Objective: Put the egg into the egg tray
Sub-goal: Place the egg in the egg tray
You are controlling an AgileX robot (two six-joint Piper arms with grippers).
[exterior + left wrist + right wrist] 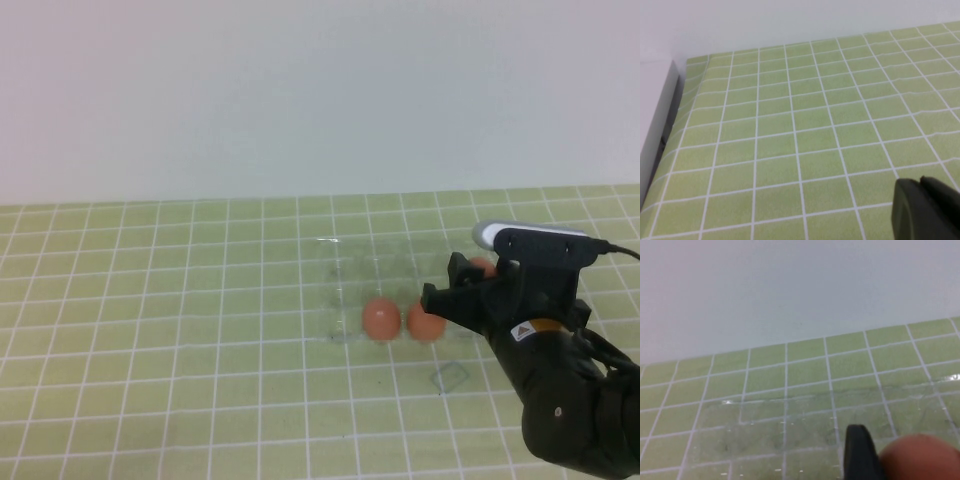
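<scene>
My right gripper [478, 276] is shut on an orange-brown egg [484, 267] and holds it above the right end of the clear egg tray [342, 268]. Two more eggs sit in the tray's near row, one [381, 319] to the left of the other [426, 324]. In the right wrist view the held egg [921, 458] sits against one black finger [858, 452], with the tray's see-through cups [790, 432] below. My left gripper [926, 199] is shut and empty over bare green mat, out of the high view.
A tiny clear square outline [450, 377] lies on the mat in front of the tray, near my right arm. The green gridded mat [160, 330] covers the table up to a white back wall. A white ledge [655, 115] borders the mat in the left wrist view.
</scene>
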